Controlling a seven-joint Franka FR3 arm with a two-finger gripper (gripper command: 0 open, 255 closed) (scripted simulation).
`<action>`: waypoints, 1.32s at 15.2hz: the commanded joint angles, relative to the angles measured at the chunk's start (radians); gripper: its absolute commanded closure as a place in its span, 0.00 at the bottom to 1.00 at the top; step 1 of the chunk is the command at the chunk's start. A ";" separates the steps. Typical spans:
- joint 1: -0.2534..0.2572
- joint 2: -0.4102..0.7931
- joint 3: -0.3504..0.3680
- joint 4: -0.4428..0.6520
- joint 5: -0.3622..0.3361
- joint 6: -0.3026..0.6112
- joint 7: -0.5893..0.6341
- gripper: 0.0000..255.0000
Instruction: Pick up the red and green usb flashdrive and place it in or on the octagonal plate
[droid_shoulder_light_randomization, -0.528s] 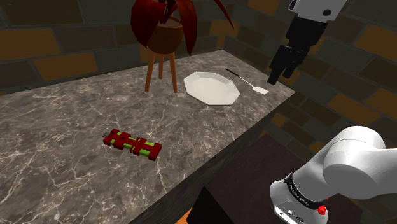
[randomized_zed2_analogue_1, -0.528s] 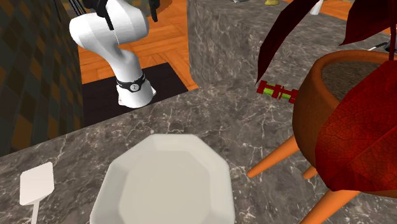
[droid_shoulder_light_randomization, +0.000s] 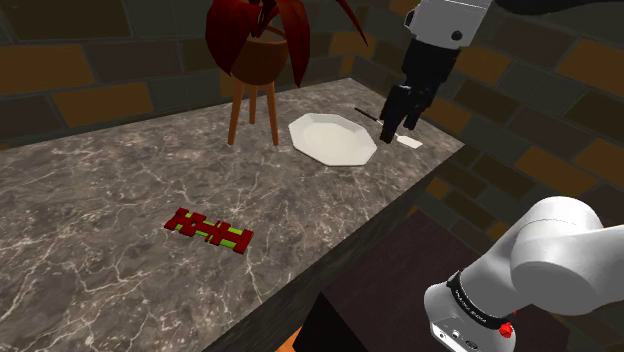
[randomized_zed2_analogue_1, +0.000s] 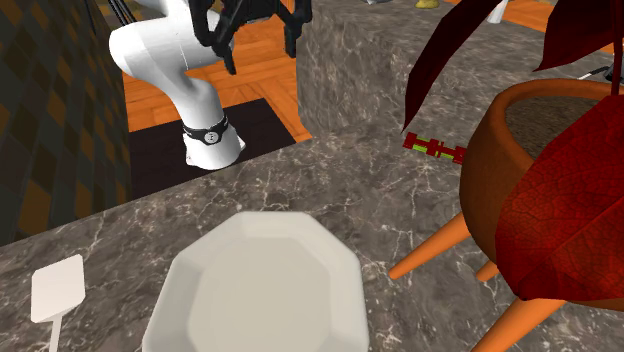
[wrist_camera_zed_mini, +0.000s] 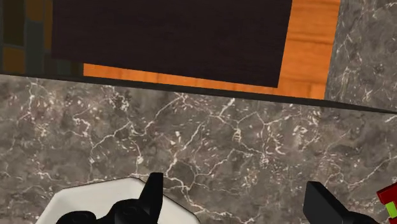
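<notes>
The red and green usb flashdrive (droid_shoulder_light_randomization: 208, 229) lies flat on the marble counter, toward the shoulder view's lower left. It also shows past the plant pot (randomized_zed2_analogue_1: 435, 148) and at the picture's edge beside one finger (wrist_camera_zed_mini: 389, 201). The white octagonal plate (droid_shoulder_light_randomization: 333, 138) (randomized_zed2_analogue_1: 265, 290) (wrist_camera_zed_mini: 95, 202) rests on the counter with nothing on it. My black gripper (droid_shoulder_light_randomization: 396, 127) (randomized_zed2_analogue_1: 262, 48) (wrist_camera_zed_mini: 236, 202) hangs open and holds nothing. It is above the counter's edge just beside the plate, far from the flashdrive.
A red-leaved plant in a brown pot (droid_shoulder_light_randomization: 255, 58) (randomized_zed2_analogue_1: 545, 150) stands on a three-legged stool beside the plate. A white spatula (droid_shoulder_light_randomization: 408, 141) (randomized_zed2_analogue_1: 57, 288) lies near the plate. Beyond the counter edge are an orange floor (wrist_camera_zed_mini: 312, 44) and a dark mat (wrist_camera_zed_mini: 172, 38).
The arm has swung toward the shoulder view's left and lower, bringing the gripper from off the counter to beside the plate. The flashdrive and plate stay put.
</notes>
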 joint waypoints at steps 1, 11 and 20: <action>0.016 0.059 0.027 0.011 0.011 0.054 -0.001 0.00; 0.083 0.357 0.165 0.132 0.015 0.258 0.016 0.00; 0.142 0.652 0.278 0.316 -0.077 0.377 0.067 0.00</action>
